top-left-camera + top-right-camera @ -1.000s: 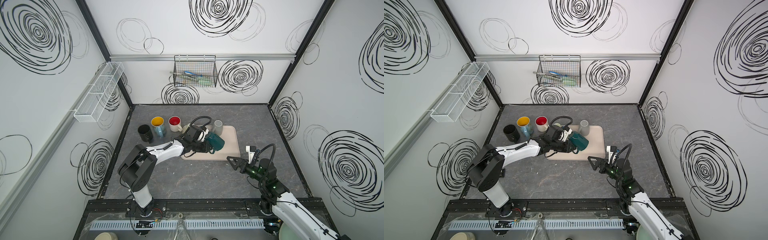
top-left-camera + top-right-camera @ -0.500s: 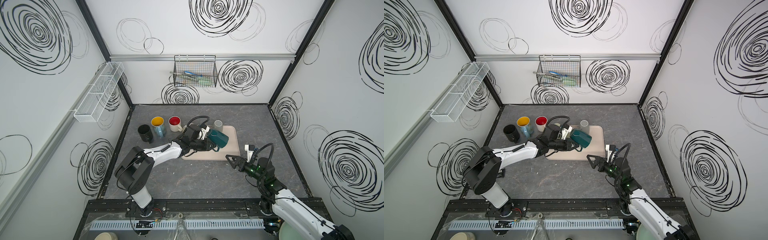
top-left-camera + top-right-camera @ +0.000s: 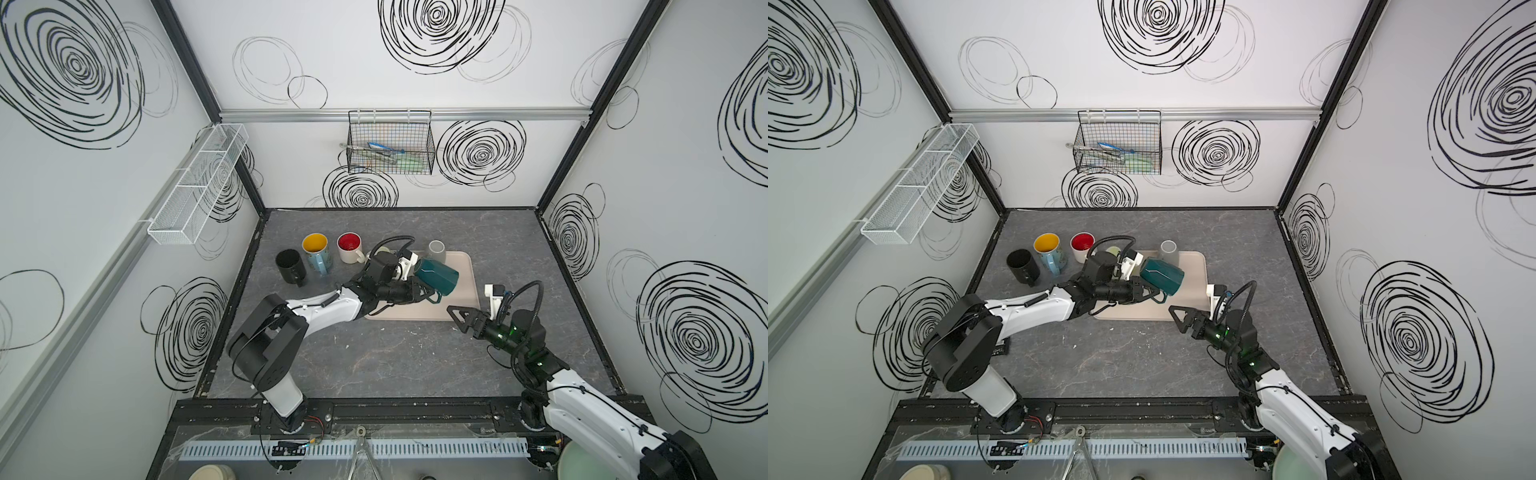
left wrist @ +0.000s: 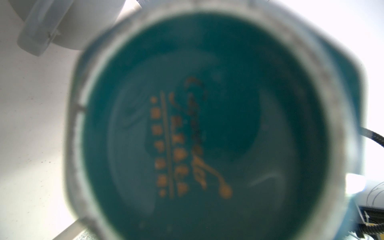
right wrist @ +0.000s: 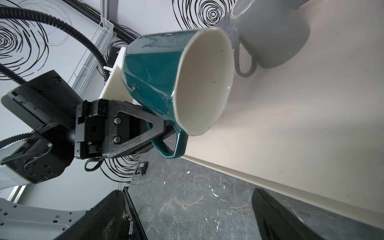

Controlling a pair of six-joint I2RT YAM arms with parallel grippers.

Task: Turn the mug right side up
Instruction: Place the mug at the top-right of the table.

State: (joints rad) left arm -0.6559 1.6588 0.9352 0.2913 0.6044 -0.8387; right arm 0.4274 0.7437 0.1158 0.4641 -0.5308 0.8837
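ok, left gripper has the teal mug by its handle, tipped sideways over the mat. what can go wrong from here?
1. The left gripper pinches only the handle of the teal faceted ceramic mug, so it may pivot or slip while turning.
2. The grey ceramic mug stands close beside it on the beige mat; a swing could knock it.
3. The open right gripper sits by the mat's near edge, possibly in the way.

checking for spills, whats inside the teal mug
Nothing shows inside the teal mug: only bare cream wall, in the right wrist view. Its inner bottom cannot be made out at this angle.
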